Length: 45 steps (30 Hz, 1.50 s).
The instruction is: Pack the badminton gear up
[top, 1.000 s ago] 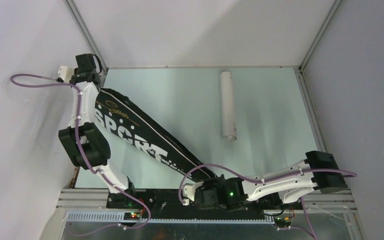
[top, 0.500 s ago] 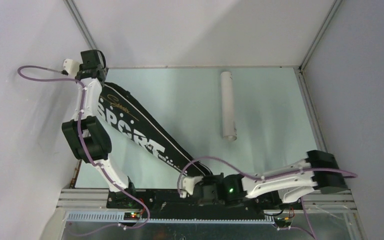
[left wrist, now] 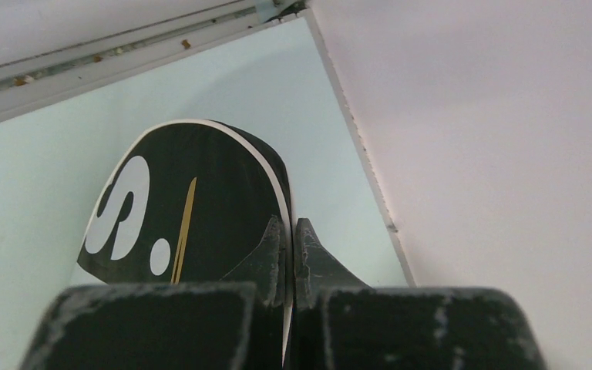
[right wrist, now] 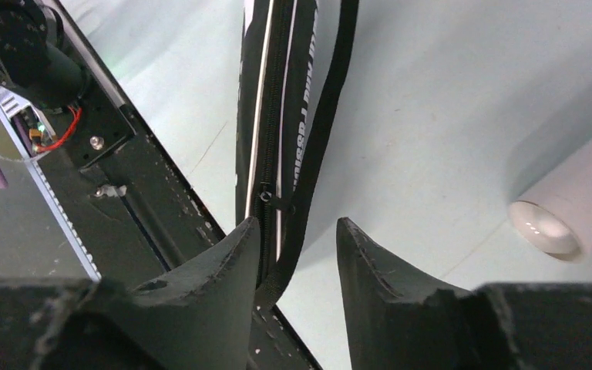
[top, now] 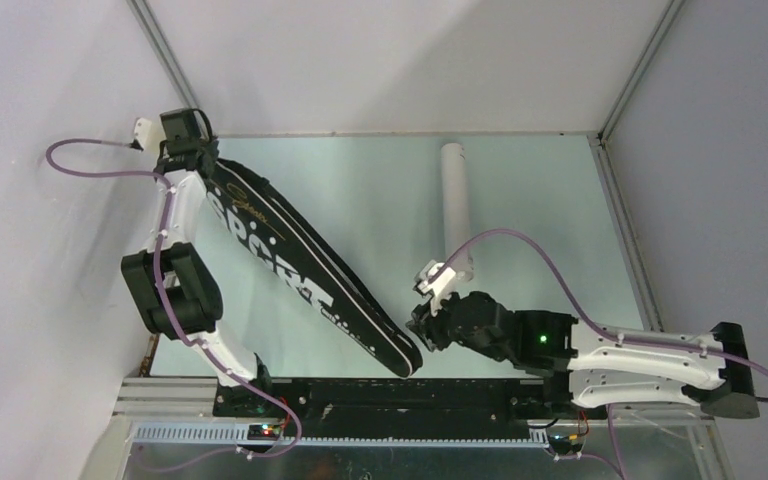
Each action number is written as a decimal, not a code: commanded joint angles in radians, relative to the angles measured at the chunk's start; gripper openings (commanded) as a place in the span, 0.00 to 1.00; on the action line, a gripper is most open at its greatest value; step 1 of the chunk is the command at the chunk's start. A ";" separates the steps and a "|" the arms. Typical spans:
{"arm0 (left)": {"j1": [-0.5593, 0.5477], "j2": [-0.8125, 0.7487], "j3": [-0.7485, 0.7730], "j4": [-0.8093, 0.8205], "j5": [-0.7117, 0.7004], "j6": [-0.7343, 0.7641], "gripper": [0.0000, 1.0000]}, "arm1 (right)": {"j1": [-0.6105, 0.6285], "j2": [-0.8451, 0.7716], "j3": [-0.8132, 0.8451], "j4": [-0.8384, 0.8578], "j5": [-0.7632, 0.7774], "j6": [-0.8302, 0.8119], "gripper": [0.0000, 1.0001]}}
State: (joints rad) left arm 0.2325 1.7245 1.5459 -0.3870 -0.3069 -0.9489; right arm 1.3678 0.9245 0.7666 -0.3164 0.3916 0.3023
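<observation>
Black bag: lies diagonally on the surface, with the wide end at the far left corner and the narrow end near the arm bases.
Left pincer: closed on the rim of the bag's wide end.
Right pincer: open, holding nothing, just above the narrow end and near the zipper pull.
White tube: lies apart from the bag, on the far side.
Risk, left: the pinch is thin and at one rim only, so a pull may slip it free or twist the bag.
Risk, right: the fingers may miss the small pull and catch the cloth.
</observation>
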 commanded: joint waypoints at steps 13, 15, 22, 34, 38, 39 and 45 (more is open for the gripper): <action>-0.005 -0.078 -0.043 0.144 0.123 0.001 0.00 | -0.301 0.173 -0.106 0.333 -0.703 0.071 0.68; -0.005 -0.077 -0.042 0.144 0.124 0.002 0.00 | -0.320 0.198 -0.107 0.356 -0.752 0.063 0.66; -0.005 -0.075 -0.041 0.145 0.126 0.003 0.00 | -0.347 0.289 -0.107 0.373 -0.805 0.050 0.63; -0.006 -0.072 -0.041 0.145 0.126 0.006 0.00 | -0.346 0.343 -0.107 0.370 -0.825 0.030 0.54; -0.005 -0.070 -0.041 0.146 0.124 0.007 0.00 | -0.347 0.341 -0.110 0.352 -0.829 0.025 0.48; -0.005 -0.069 -0.041 0.146 0.124 0.007 0.00 | -0.347 0.339 -0.112 0.354 -0.831 0.025 0.46; -0.005 -0.066 -0.037 0.145 0.119 0.010 0.00 | -0.348 0.310 -0.146 0.359 -0.824 0.035 0.24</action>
State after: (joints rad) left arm 0.2321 1.6997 1.4956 -0.3122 -0.1974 -0.9501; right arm 1.0248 1.2667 0.6407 0.0216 -0.4244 0.3401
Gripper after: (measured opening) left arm 0.016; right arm 0.320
